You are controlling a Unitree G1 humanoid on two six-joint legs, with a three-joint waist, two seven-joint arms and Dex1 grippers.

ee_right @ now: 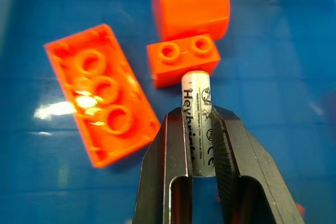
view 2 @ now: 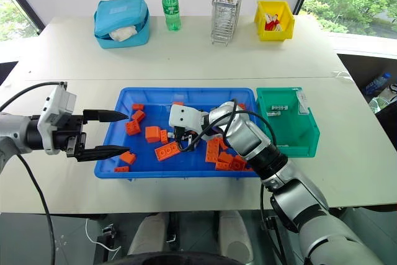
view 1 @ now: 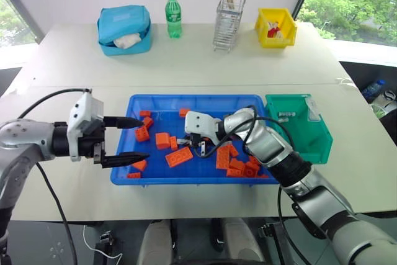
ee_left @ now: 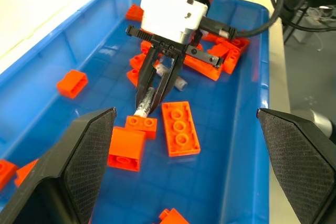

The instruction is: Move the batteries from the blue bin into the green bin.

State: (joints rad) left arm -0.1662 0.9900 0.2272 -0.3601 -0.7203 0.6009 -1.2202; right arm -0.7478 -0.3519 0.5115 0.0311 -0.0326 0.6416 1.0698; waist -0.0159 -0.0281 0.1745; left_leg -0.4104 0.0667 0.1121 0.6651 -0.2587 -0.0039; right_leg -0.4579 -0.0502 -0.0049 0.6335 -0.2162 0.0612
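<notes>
Battery [ee_right: 197, 124] clamped lengthwise between right gripper [ee_left: 151, 94] jaws, near centre of blue bin [view 1: 124, 172], tip beside a small orange brick [ee_right: 181, 59]. Grip is partway along the cell, prob. so it lifts clear of surrounding bricks. Left gripper [view 1: 127, 141], jaws spread w/ nothing between, hovers over bin's 9 o'clock edge. Green bin [view 1: 322, 147] sits at 3 o'clock on worktop [view 1: 186, 60], touching blue bin; batteries already inside [view 1: 285, 116].
</notes>
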